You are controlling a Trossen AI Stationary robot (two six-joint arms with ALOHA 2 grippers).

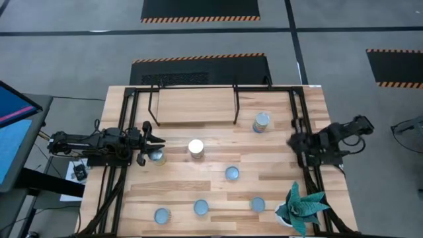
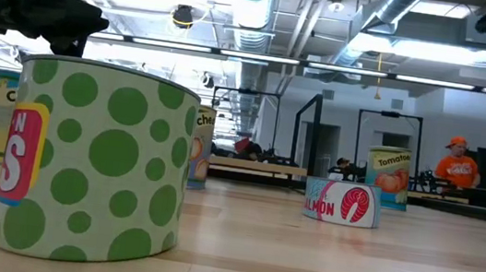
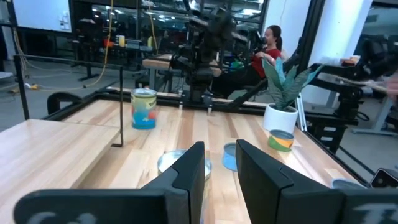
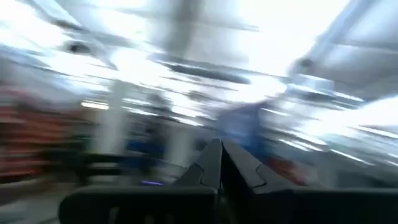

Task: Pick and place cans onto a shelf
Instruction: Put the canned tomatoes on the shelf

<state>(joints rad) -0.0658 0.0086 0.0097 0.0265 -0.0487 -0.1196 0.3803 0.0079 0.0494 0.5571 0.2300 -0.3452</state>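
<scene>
Seven cans are counted on the table (image 1: 198, 198), none on the shelf (image 1: 195, 106). The shelf stands at the far middle of the table, its board bare.

One can (image 1: 262, 122) stands just off the shelf's right leg; in the left wrist view it shows as the tall can (image 3: 143, 108) with a blue base. A bright-topped can (image 1: 195, 148) stands near the table's centre, in front of the shelf. Another can (image 1: 232, 173) sits to its near right. Three more cans are lined along the near edge: one (image 1: 162, 215), one (image 1: 201, 207), one (image 1: 258, 204). In the low view a green polka-dot can (image 2: 96, 160) fills the foreground, with a short salmon tin (image 2: 342, 203) and a tomato can (image 2: 387, 177) farther back.

The seventh can (image 1: 157, 157) lies below the left gripper (image 1: 156, 141), well under its fingertips. Left jaws are seen partly apart in the left wrist view (image 3: 217, 165), with a clear gap between the fingers; nothing is clamped. There is no contact with that can.

The right gripper (image 1: 293, 141) is held over the table's right edge, well apart from every can. Its jaws are seen together in the right wrist view (image 4: 221, 163), holding nothing.

A spiky green plant (image 1: 301, 206) stands at the near right corner.
</scene>
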